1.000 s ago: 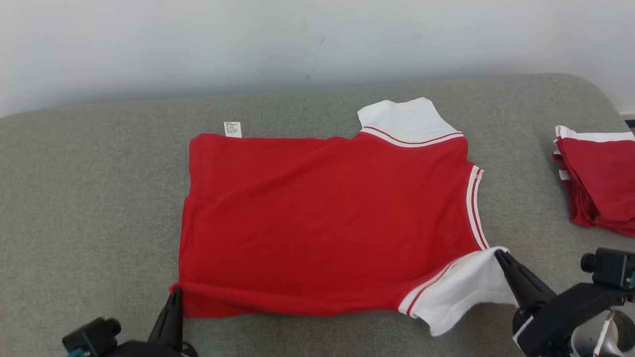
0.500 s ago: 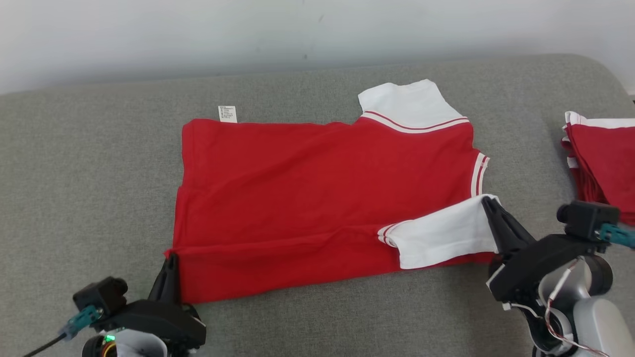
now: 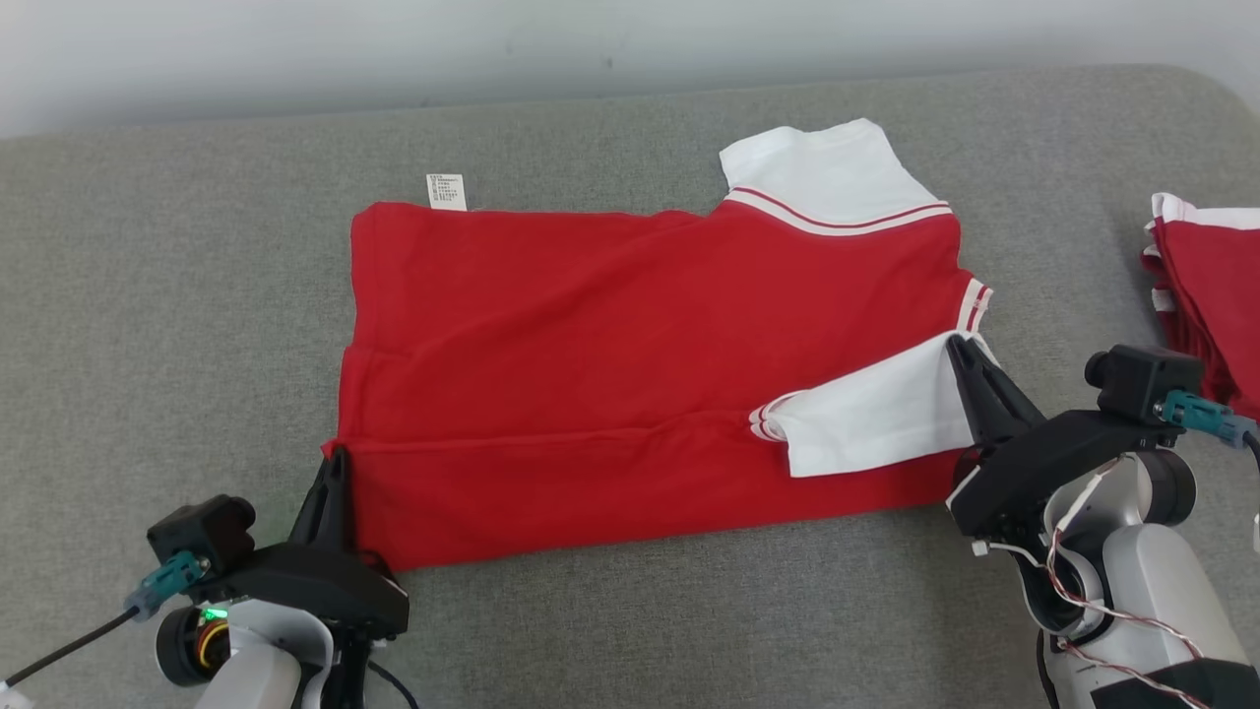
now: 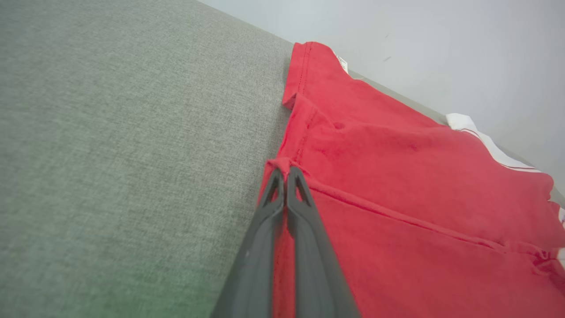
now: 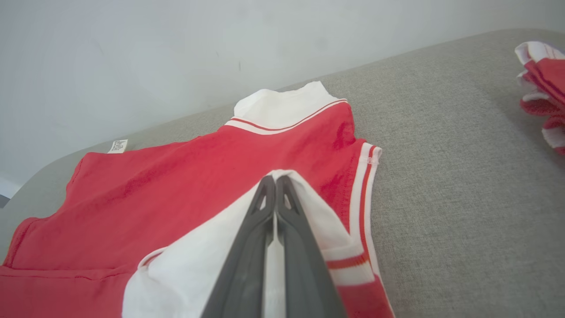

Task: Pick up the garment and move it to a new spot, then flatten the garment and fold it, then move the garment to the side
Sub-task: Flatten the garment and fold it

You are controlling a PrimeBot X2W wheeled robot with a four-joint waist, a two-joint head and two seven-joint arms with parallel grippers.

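We see a red shirt point(image 3: 610, 345) lying near the middle of the grey surface point(image 3: 148, 295), a coarse woven cloth with a rounded far corner; the shirt is a soft knit, mostly flat and roughly rectangular, with a few shallow creases across it; its near edge is turned over onto the body, making a long straight fold line from left to right; a white sleeve point(image 3: 866, 418) with thin red stripes at the cuff lies on top of the red cloth at the right; a second white sleeve point(image 3: 817, 162) with the same striped trim juts from the far edge; a small white label point(image 3: 445, 191) sticks out at the far left corner.

Our left pincer point(image 3: 337, 457) is clenched on the shirt's corner at the left end of the fold, its two dark tapered fingers pressed together with red cloth bunched at the tips; our right pincer point(image 3: 957, 345) is clenched likewise on the tip of the near white sleeve, white cloth draping to either side of it.

Well apart to the right sits a pile of folded red and white shirts point(image 3: 1211, 295); behind the surface rises a pale, smooth wall point(image 3: 295, 49).
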